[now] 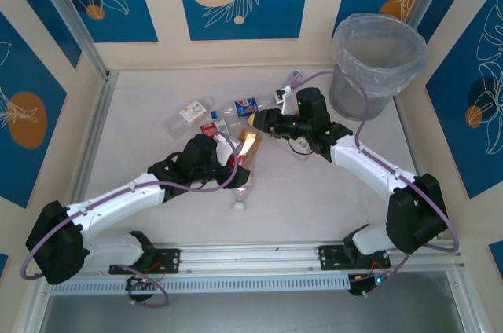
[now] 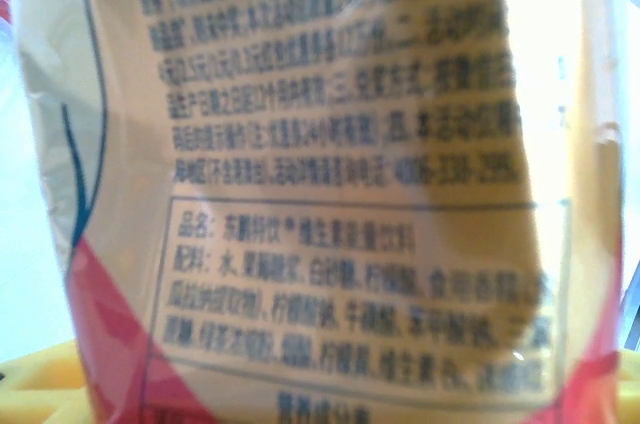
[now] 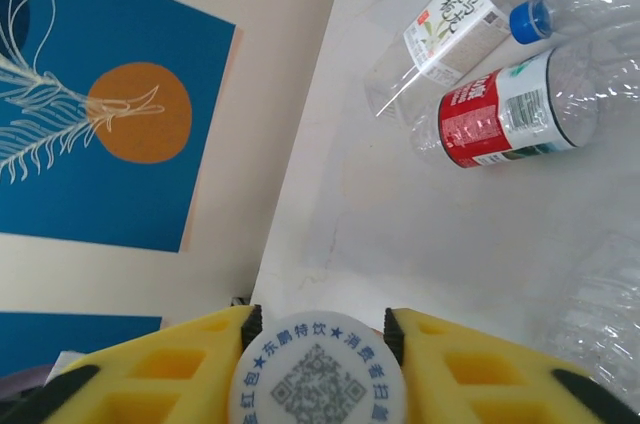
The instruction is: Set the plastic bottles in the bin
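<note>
Left gripper (image 1: 236, 154): closed around the body of the amber bottle (image 1: 248, 147) at mid-table; the bottle's cream and red label (image 2: 340, 194) sits right against the wrist camera.
Right gripper (image 3: 320, 332): yellow fingers (image 3: 160, 374) pinched tight on that bottle's white cap (image 3: 318, 384), reaching in from the far right.
Loose bottles: a white-label bottle (image 1: 189, 113), a red-label bottle (image 1: 212, 127) and a blue-label bottle (image 1: 247, 104) lie clustered just beyond the grippers on the far side; a clear bottle (image 1: 240, 199) lies on the near side.
Bin (image 1: 351, 93): upright at the far right, well apart from the bottles.
</note>
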Controlling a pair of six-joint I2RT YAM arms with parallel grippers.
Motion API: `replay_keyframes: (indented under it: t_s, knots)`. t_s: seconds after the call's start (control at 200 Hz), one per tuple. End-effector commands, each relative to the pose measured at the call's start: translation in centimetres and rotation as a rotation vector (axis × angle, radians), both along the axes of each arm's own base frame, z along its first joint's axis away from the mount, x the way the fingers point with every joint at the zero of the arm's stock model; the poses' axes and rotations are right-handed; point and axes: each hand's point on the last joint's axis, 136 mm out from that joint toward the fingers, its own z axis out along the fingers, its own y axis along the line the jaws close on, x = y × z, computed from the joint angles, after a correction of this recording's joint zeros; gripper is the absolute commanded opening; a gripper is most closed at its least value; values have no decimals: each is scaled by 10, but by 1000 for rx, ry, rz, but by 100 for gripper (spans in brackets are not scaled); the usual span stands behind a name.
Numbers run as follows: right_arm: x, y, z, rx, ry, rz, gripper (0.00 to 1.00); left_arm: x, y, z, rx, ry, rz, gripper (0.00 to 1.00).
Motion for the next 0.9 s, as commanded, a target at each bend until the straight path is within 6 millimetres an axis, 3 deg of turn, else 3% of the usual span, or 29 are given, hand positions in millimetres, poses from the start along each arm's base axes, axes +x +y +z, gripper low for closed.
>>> replay_keyframes:
  t_s: [0.0,0.175,0.47,0.645,0.82,0.895]
  knots:
    - [-3,0,2,-30,-12,6,23,2,-10,13,-47,-21,-8,69]
    - [-6,-8,0,-58,-35,-12,0,3,-10,11,-33,-6,-3,70]
    - [4,-33,7,-71,-59,-97,0,17,-3,17,-58,-21,106,99]
    - [17,-56,23,-88,-116,-175,0,32,11,17,-64,-63,231,99]
    - [38,-92,43,-101,-167,-301,0,61,40,29,-156,-158,495,99]
    - [46,-106,56,-108,-195,-338,0,75,64,24,-163,-153,686,99]
